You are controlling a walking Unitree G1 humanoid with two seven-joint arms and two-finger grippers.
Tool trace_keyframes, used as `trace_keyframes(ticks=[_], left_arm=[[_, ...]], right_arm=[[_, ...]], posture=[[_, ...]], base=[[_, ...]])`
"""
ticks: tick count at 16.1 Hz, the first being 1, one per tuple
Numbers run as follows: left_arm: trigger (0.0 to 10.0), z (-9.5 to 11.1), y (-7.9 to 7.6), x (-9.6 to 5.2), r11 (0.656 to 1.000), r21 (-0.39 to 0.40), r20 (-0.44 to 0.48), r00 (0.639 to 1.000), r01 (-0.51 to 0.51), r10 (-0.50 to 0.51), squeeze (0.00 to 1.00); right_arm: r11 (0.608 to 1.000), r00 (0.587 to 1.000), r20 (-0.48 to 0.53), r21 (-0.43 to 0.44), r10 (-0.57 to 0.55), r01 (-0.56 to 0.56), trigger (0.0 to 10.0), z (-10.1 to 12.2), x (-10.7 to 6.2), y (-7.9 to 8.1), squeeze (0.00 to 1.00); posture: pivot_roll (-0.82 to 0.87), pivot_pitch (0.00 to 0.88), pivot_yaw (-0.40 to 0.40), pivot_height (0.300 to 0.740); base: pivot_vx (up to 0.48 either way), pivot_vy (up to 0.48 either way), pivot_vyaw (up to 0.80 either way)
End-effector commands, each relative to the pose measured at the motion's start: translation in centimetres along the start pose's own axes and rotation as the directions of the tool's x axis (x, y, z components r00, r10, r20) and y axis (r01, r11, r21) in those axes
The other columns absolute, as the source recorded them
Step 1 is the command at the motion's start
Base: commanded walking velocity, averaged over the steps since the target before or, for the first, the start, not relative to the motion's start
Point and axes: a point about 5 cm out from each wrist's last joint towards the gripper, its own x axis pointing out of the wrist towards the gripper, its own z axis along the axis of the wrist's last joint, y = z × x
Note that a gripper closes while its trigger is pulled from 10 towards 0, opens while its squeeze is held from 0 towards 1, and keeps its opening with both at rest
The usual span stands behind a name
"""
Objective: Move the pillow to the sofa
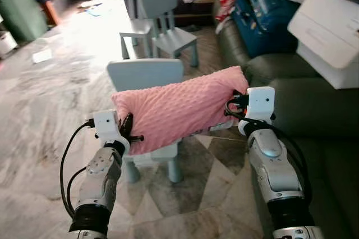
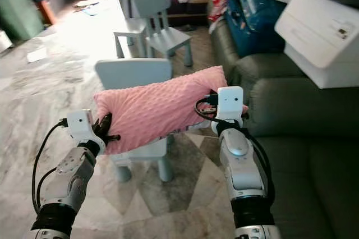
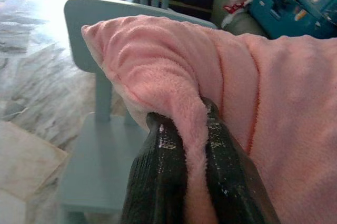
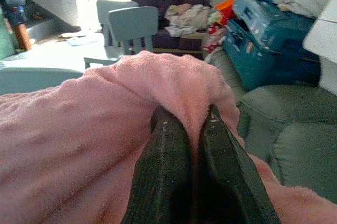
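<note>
A pink fleecy pillow (image 1: 179,110) hangs in the air between my two arms, above the seat of a small blue chair (image 1: 147,75). My left gripper (image 1: 128,128) is shut on the pillow's left end, with a fold of fabric pinched between its black fingers (image 3: 163,176). At the pillow's right end my right gripper (image 1: 235,104) is shut on the other corner, fabric squeezed between its fingers (image 4: 168,171). The dark green sofa (image 1: 314,110) stands just to the right of the pillow.
A white box (image 1: 331,31) rests on the sofa's back part, and a blue suitcase (image 1: 263,14) with heaped clothes lies beyond it. Two more blue chairs (image 1: 160,17) stand farther off. Marble floor (image 1: 45,99) stretches to the left.
</note>
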Motion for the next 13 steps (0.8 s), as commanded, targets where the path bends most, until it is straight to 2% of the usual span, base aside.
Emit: trace_keyframes(ticks=[1,13], left_arm=[[10.0,0.13,0.35,-0.02,1.0,0.013,0.0,1.0,-0.012,0.012,0.0],[10.0,0.42,0.68,0.17,0.999,0.021,0.003,1.0,-0.024,0.024,0.0]], right_arm=[[1.0,1.0,0.02,0.002,0.004,-0.004,10.0,0.54,0.19,0.12,0.0],[1.0,1.0,0.019,0.007,0.004,-0.004,10.0,0.52,0.17,0.19,0.0]], posture=[[-0.14,0.0,0.046,0.74],[-0.14,0.0,0.052,0.74]], base=[[0.0,0.0,-0.8],[0.0,0.0,-0.8]])
